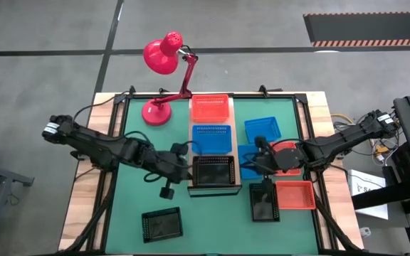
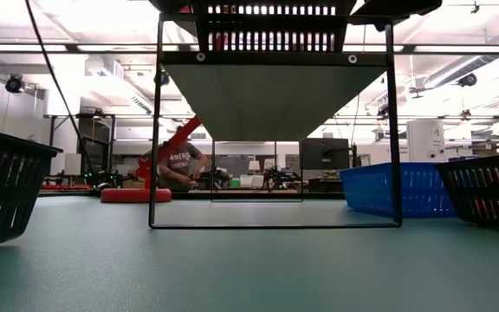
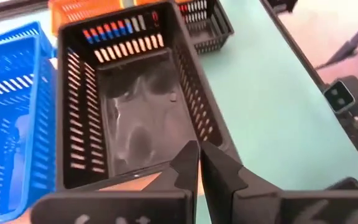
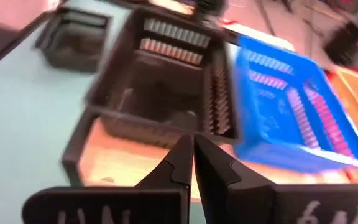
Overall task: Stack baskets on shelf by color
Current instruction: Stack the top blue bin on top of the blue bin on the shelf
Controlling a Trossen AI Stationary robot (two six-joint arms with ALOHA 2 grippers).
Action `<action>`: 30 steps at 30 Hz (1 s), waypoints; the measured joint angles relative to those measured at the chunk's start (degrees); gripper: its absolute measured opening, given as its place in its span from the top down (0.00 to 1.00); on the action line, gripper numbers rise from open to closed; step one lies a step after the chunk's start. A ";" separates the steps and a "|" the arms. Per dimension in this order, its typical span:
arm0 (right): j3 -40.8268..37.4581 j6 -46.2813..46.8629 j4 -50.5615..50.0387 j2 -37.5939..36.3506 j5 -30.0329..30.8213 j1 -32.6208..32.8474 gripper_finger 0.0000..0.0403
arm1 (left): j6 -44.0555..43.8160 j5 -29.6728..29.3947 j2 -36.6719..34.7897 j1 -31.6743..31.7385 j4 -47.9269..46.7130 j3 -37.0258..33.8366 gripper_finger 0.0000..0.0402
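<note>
From above, the left claw (image 1: pixel 186 169) sits beside a black basket (image 1: pixel 214 171) on the shelf (image 1: pixel 215 190), the basket's long axis running away from it; the right claw (image 1: pixel 262 158) hangs among loose baskets. Left wrist: fingers (image 3: pixel 185 163) closed, empty, at the basket's near rim. Right wrist: right claw narrow, empty.

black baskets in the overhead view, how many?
3. One black basket on the shelf's near end, one on the mat front-left, one front-right beside a red basket. The arms may hide more.
</note>
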 joint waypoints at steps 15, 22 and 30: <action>1.31 33.70 -26.84 -0.07 7.36 -9.55 0.98 | 10.84 -1.96 -13.68 0.09 11.32 -12.05 1.00; 3.90 32.18 -35.76 -0.07 -2.34 -21.35 0.98 | 13.16 -4.47 -15.43 0.09 11.40 -13.21 1.00; 3.89 28.40 -40.18 -0.07 -12.51 -34.65 0.98 | 13.09 -8.78 -19.28 0.09 14.59 -19.97 1.00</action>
